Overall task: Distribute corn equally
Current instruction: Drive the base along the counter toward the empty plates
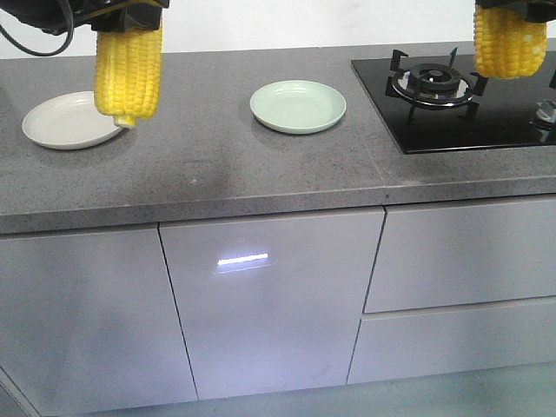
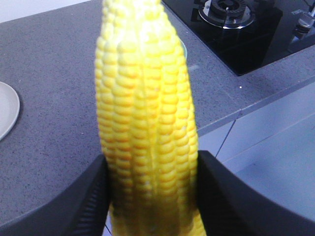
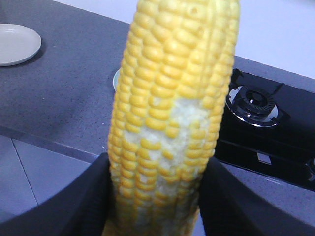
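Note:
Two yellow corn cobs hang in the air, one in each gripper. My left gripper [image 1: 130, 19] is shut on one corn cob [image 1: 129, 74], whose tip points down just above the right rim of a white plate [image 1: 61, 122]. The left wrist view shows that cob [image 2: 147, 108] clamped between the black fingers of the left gripper [image 2: 151, 161]. My right gripper [image 1: 512, 7] is shut on the other corn cob [image 1: 510, 43], high over the gas hob [image 1: 460, 95]. This cob [image 3: 172, 108] has a bare patch with kernels missing and sits between the right gripper's [image 3: 155, 164] fingers. A pale green plate [image 1: 298, 106] lies bare mid-counter.
The grey stone counter [image 1: 217, 174] runs across the view, with its front edge above glossy cabinet doors and drawers. The black glass hob carries a burner grate [image 1: 433, 82] and a knob [image 1: 547, 111] at the far right.

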Controlling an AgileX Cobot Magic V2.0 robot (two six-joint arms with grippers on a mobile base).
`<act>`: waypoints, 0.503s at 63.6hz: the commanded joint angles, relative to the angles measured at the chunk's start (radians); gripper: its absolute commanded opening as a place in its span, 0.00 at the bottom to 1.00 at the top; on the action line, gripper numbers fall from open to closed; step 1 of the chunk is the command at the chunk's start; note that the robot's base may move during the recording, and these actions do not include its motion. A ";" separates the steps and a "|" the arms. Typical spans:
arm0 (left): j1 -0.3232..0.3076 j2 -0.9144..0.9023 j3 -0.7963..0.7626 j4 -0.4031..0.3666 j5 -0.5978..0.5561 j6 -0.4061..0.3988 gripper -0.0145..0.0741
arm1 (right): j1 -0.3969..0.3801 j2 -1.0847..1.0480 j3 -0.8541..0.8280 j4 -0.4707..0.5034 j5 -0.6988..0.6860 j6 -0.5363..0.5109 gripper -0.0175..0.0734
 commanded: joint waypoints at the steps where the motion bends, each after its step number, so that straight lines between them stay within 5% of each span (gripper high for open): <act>1: -0.003 -0.036 -0.023 0.006 -0.072 -0.010 0.16 | -0.008 -0.027 -0.030 -0.015 -0.075 -0.005 0.19; 32: -0.003 -0.036 -0.023 0.006 -0.072 -0.010 0.16 | -0.008 -0.027 -0.030 -0.015 -0.075 -0.005 0.19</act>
